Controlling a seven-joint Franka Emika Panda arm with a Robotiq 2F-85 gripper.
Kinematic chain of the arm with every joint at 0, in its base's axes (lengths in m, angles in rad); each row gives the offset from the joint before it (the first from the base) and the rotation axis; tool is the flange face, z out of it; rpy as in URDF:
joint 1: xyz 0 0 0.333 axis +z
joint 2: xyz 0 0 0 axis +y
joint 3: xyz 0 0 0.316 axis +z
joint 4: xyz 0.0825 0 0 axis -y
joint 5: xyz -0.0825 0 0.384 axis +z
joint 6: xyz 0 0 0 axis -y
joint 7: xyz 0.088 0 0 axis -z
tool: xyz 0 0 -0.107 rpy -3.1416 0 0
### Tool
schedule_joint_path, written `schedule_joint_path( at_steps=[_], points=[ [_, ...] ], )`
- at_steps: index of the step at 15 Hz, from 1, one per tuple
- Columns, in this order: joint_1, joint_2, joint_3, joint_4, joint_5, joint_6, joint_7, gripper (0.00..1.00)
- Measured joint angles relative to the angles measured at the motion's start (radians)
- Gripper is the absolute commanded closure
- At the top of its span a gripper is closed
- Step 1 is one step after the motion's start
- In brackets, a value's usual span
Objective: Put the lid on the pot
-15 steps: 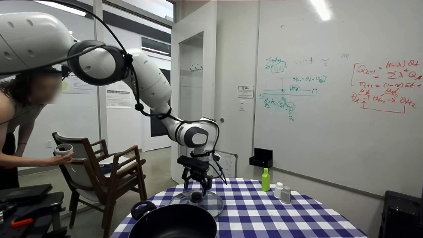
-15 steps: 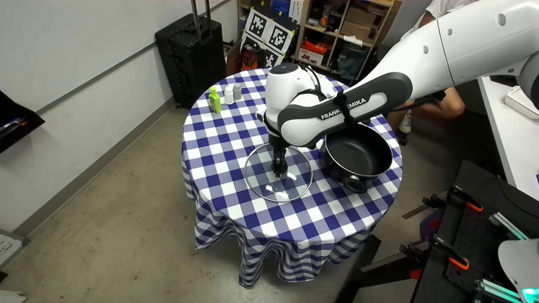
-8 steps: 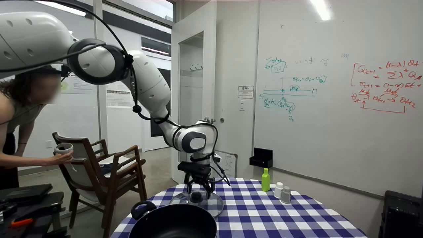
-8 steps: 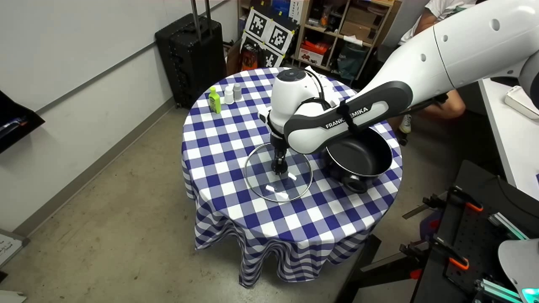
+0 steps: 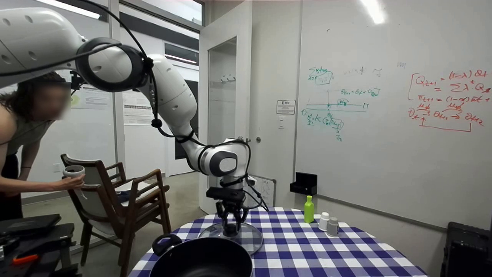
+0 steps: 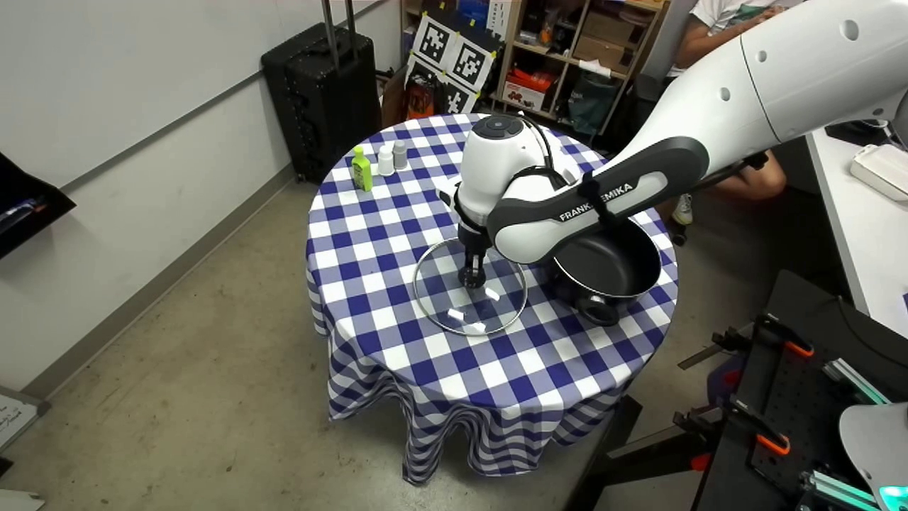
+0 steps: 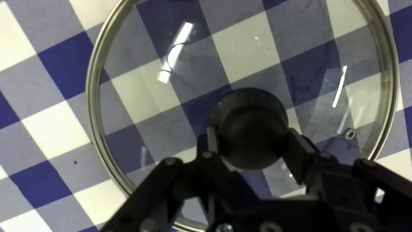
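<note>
The lid point(image 7: 244, 48), clear glass with a metal rim, is at the checked cloth in both exterior views; whether it touches the cloth I cannot tell. My gripper point(image 7: 251, 138) points down over its middle, and both fingers press the sides of the round black knob point(image 7: 251, 151). An exterior view also has the gripper point(image 5: 231, 226) clamped at that knob, with the glass of the lid point(image 5: 250, 238) spread below. Close beside the lid stands the black pot point(image 6: 565, 289), uncovered, its stubby handle point(image 6: 598, 310) turned outward. The forearm covers part of the pot's far rim there.
A green bottle point(image 6: 362, 170), a white shaker point(image 6: 385, 161) and a grey shaker point(image 6: 400, 155) stand together toward the wall side of the round table point(image 6: 397, 341). A person holding a handheld controller point(image 5: 73, 171) leans by a wooden chair point(image 5: 115, 200).
The fingers stood apart around the knob half a second ago and have now closed on it. With that, the lid has shifted slightly. The pot has stayed in place.
</note>
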Motion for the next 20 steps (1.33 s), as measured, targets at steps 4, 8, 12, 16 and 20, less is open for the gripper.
schedule_joint_path(
  at_steps=[4,8,12,16,20],
  points=[
    [0.000,-0.006,-0.004,-0.016,-0.015,0.006,0.000,0.74],
    [0.000,-0.014,-0.004,-0.029,-0.025,0.007,0.000,0.74],
    [0.004,-0.041,-0.002,-0.053,-0.031,0.007,0.000,0.74],
    [0.011,-0.099,0.017,-0.071,-0.031,0.007,0.000,0.74],
    [0.023,-0.171,0.029,-0.089,-0.031,0.006,0.000,0.74]
  ],
)
